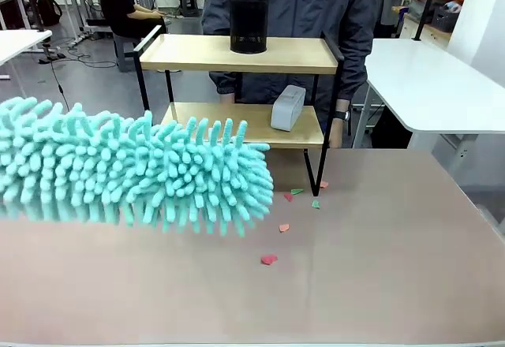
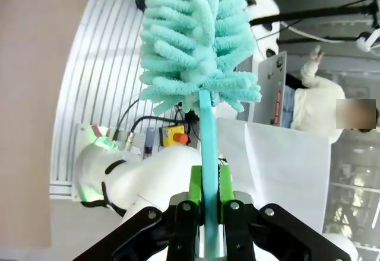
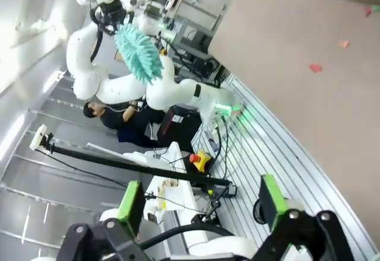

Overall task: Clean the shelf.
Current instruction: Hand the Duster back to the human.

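The shelf (image 1: 237,54) stands at the table's far side, two light wooden boards in a black frame. A black cylinder (image 1: 248,24) sits on its top board and a grey block (image 1: 287,107) on the lower one. A teal fluffy duster (image 1: 134,169) hangs over the table's left part, close to the camera. In the left wrist view my left gripper (image 2: 206,193) is shut on the duster's teal handle (image 2: 206,148), its green pads on either side. My right gripper (image 3: 199,199) is open and holds nothing. From the right wrist view, the duster (image 3: 138,50) appears far off on the left arm.
Small red and green scraps (image 1: 269,259) lie on the brown table in front of the shelf's right leg. A person (image 1: 292,0) stands right behind the shelf, a hand (image 1: 338,130) by its right side. White tables (image 1: 430,79) stand to the right and left.
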`<action>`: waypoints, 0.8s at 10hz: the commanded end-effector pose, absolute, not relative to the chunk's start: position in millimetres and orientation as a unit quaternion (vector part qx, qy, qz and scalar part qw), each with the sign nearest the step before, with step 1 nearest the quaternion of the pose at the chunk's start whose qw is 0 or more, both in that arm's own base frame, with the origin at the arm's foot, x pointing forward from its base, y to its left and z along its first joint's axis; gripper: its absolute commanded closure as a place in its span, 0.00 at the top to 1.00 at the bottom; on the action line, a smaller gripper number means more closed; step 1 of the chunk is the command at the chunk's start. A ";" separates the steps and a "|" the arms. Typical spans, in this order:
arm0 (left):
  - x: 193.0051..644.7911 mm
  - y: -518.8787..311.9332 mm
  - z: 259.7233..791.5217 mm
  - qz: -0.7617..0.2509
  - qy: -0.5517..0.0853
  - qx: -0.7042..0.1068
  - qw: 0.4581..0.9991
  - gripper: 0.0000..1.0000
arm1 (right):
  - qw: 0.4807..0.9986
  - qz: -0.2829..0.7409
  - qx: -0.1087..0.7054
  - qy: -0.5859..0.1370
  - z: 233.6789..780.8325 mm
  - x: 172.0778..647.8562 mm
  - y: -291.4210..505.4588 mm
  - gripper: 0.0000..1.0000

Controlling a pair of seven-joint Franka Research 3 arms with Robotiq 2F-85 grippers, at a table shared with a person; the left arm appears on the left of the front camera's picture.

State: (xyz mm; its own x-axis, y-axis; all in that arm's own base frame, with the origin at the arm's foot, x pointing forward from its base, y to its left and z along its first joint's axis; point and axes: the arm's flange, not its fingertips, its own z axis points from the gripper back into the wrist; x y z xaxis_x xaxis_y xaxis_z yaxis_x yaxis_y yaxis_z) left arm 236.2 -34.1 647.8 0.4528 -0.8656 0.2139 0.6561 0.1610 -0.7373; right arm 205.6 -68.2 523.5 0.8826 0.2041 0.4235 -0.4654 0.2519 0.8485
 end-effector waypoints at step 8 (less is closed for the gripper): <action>291.9 -186.3 597.8 -0.598 0.246 -0.333 0.686 0.12 | 0.753 0.373 0.541 -0.027 487.6 265.0 217.7 1.00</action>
State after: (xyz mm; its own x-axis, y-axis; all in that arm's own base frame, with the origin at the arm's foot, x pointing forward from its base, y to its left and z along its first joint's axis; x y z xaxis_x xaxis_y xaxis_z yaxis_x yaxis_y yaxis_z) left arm 288.4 -191.9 591.6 0.1483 -0.9857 0.0803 0.6533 0.0367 -0.7562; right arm 253.3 218.3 489.1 0.7212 0.5430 0.4302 -0.6046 0.1901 0.7735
